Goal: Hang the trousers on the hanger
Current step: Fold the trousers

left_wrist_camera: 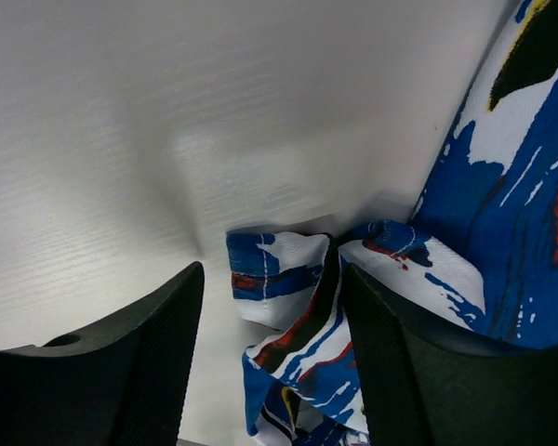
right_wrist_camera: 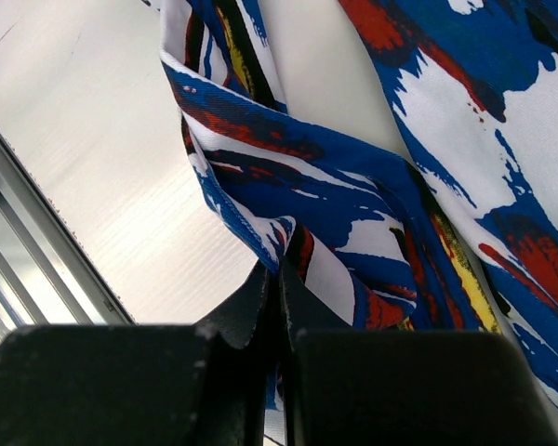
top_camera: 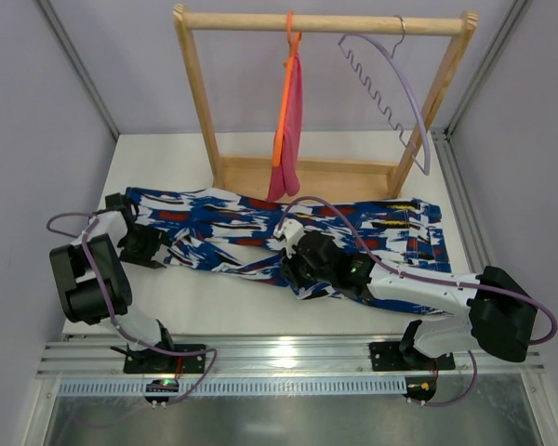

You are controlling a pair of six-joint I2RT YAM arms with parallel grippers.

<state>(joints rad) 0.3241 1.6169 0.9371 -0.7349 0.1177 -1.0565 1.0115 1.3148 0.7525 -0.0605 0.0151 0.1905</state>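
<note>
Trousers (top_camera: 260, 232) lie spread across the desk (top_camera: 214, 311), narrow leg ends at the left and wider end at the right, just in front of the wooden rack (top_camera: 325, 23). The hanger (top_camera: 391, 93) hangs bare from the rack's top bar at the far right, well apart from the cloth.

My right claw (right_wrist_camera: 279, 279) is pressed together on a raised fold at the near edge, about mid-garment. My left claw (left_wrist_camera: 274, 307) is spread at the left leg end. A bunched hem sits between the fingers (left_wrist_camera: 400, 372) and touches one of them, but nothing is pinched.

Risks from here, as I judge them:
- The right pinch looks thin, perhaps one layer. Slick cloth could slide out under the weight of a long garment.
- If I lift with the left claw unclosed, the leg end stays on the desk. The cloth would then drag and twist, and the load would fall on one point.
- The hanger hangs by its hook only. A push from the cloth could swing it away or knock it off the bar.
- The notched wavy bar may snag the print partway over and leave the cloth bunched.
- The orange hanger (top_camera: 284, 102) and pink cloth (top_camera: 293, 130) hang just left of the target. A wide carry could catch them.
</note>
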